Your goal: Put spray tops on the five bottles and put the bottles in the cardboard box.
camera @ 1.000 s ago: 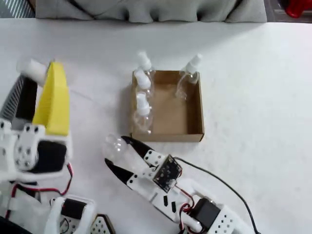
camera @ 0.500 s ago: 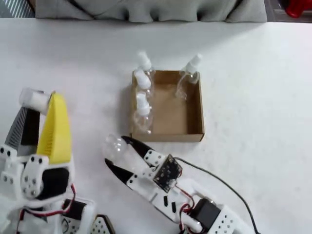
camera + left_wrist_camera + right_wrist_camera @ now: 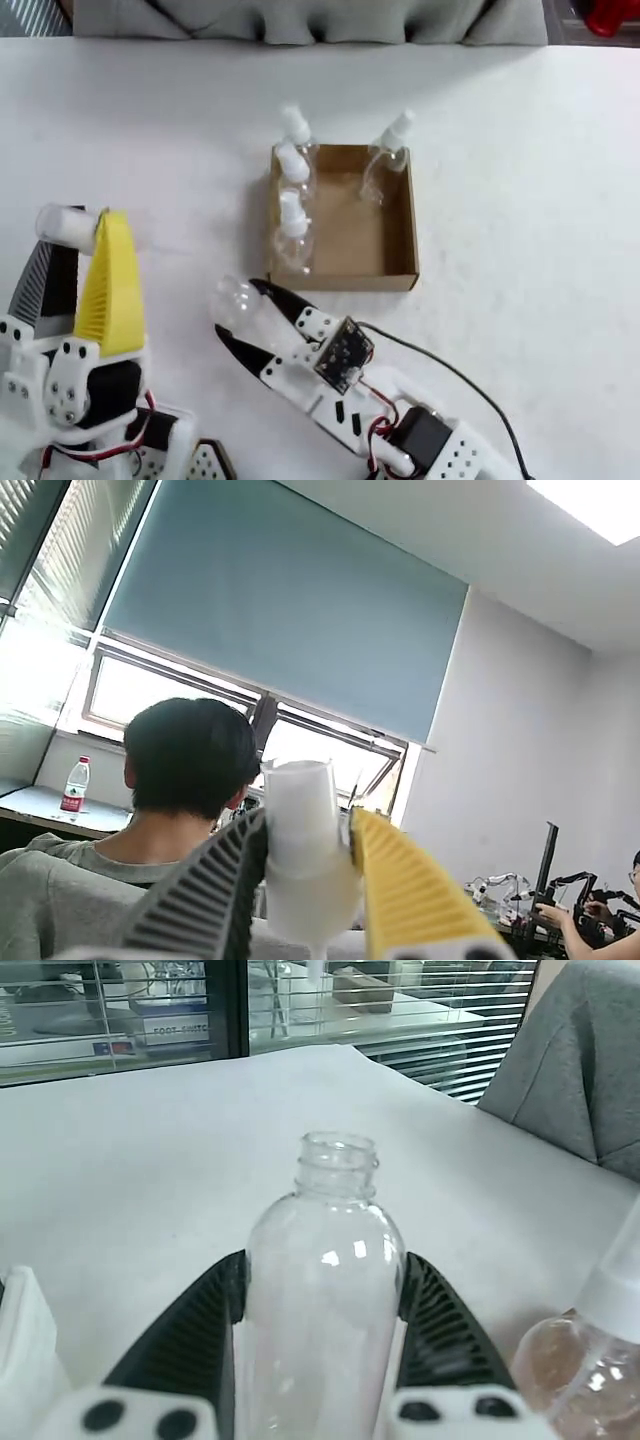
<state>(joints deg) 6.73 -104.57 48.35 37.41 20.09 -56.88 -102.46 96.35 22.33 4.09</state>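
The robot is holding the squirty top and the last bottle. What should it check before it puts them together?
1. Left gripper shut on the spray top: ok.
2. Right gripper shut on the clear bottle: ok.
3. Bottle's neck open, with no top on it: ok.
4. Spray top lined up over the neck: not ok. The high view shows them well apart.
5. Spray top's tube hanging straight: cannot tell.
6. Room in the cardboard box beside the four capped bottles: ok. The middle of its floor is bare.
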